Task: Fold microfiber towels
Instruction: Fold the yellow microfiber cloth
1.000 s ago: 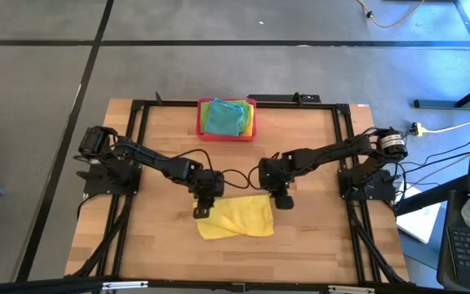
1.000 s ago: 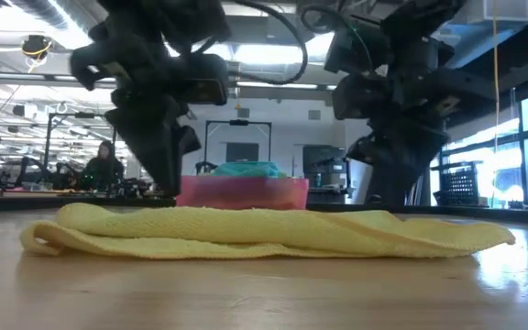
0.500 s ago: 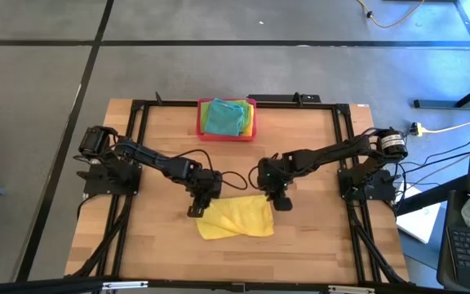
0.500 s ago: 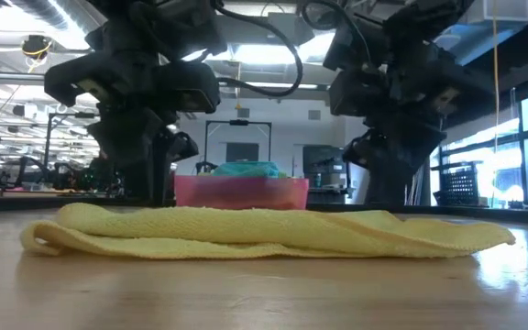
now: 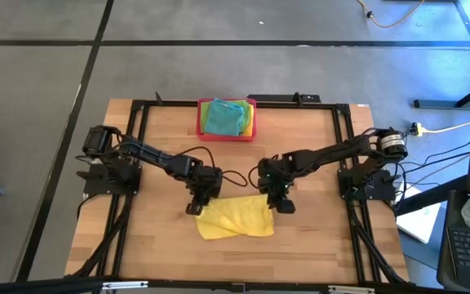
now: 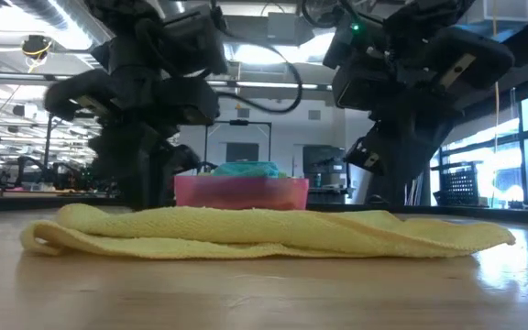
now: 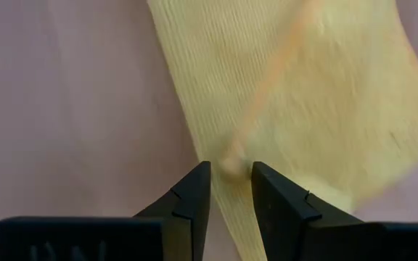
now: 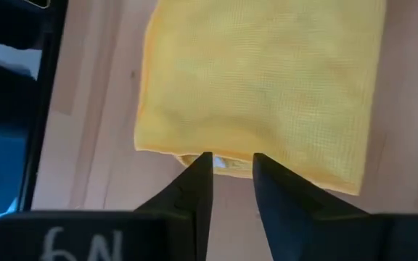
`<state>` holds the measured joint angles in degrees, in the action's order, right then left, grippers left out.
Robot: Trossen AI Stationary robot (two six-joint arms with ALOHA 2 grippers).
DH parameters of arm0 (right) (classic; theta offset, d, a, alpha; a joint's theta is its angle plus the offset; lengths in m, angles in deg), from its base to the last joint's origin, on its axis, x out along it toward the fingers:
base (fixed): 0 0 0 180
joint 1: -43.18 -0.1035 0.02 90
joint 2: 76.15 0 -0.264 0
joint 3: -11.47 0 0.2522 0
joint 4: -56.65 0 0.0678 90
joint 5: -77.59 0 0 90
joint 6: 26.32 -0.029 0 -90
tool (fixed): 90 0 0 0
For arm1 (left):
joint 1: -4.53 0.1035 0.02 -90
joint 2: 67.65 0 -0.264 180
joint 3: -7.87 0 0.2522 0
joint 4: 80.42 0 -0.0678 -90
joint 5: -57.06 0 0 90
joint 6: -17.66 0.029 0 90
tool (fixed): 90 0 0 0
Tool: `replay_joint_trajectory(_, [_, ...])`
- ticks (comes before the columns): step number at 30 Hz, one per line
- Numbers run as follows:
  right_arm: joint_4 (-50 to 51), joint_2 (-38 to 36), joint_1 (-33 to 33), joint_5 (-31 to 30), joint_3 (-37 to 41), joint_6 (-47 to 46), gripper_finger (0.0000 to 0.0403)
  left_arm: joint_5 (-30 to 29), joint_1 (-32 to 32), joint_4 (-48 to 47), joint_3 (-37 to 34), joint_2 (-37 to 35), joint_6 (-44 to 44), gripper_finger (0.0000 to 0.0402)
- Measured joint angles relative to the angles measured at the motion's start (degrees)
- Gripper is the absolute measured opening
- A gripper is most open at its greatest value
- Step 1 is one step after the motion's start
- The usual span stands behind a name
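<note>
A yellow microfiber towel [image 5: 237, 218] lies folded over and flat on the wooden table, near its middle. My left gripper [image 5: 194, 209] stands at the towel's far left corner, fingers a narrow gap apart astride the towel's far edge. My right gripper [image 5: 285, 206] stands at the far right corner, also narrowly open, its fingertips at the towel's right edge. In the low view both grippers' fingertips show above the towel's top edge. A teal towel [image 5: 223, 117] lies on others in the pink tray [image 5: 205, 131]. My left gripper points steeply down over the yellow towel's far edge; whether its fingertips touch the cloth I cannot tell. My right gripper slants down over the towel's right edge, and I cannot tell whether it touches either. The towel lies flat on the table.
The pink tray [image 6: 241, 192] stands at the table's far edge, behind the towel. A black frame [image 5: 137, 122] runs along the table's sides and back. Bare wood [image 5: 235, 253] lies in front of the towel.
My left gripper has gone a little down and toward the table's left edge, rolling its wrist as it went. My right gripper has shifted a little and swung its wrist to a new angle. The yellow towel has not moved.
</note>
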<state>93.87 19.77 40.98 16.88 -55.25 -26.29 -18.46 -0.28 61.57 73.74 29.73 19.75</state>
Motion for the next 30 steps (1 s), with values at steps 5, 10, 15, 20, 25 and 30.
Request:
replay_joint_trajectory(5, [-0.01, 0.00, 0.00, 0.52, 0.01, -1.38, 0.0101, 3.32, 0.58, -0.70, -0.05, 0.54, -0.01, 0.0094])
replay_joint_trajectory(10, [-0.10, 0.00, 0.00, 0.45, 0.00, -3.68, 0.0101, 4.00, 0.14, -0.42, -0.08, 0.55, 0.01, 0.0094])
replay_joint_trajectory(15, [-0.08, 0.00, 0.00, 0.40, -0.01, -5.75, 0.0101, 2.44, -0.30, -0.40, 0.01, 0.55, -1.42, 0.0094])
replay_joint_trajectory(20, [-0.08, 0.00, 0.00, 0.39, 0.00, -6.57, 0.0101, 2.34, -0.62, -0.66, 1.45, 0.55, -5.10, 0.0094])
replay_joint_trajectory(25, [-0.06, 0.00, 0.00, 0.37, -0.01, -7.37, 0.0101, 1.59, -1.90, -0.71, 2.62, 0.55, -6.11, 0.0094])
replay_joint_trajectory(30, [-0.06, 0.00, 0.00, 0.37, -0.01, -7.44, 0.0101, 1.51, -3.78, -0.80, 2.83, 0.55, -6.26, 0.0094])
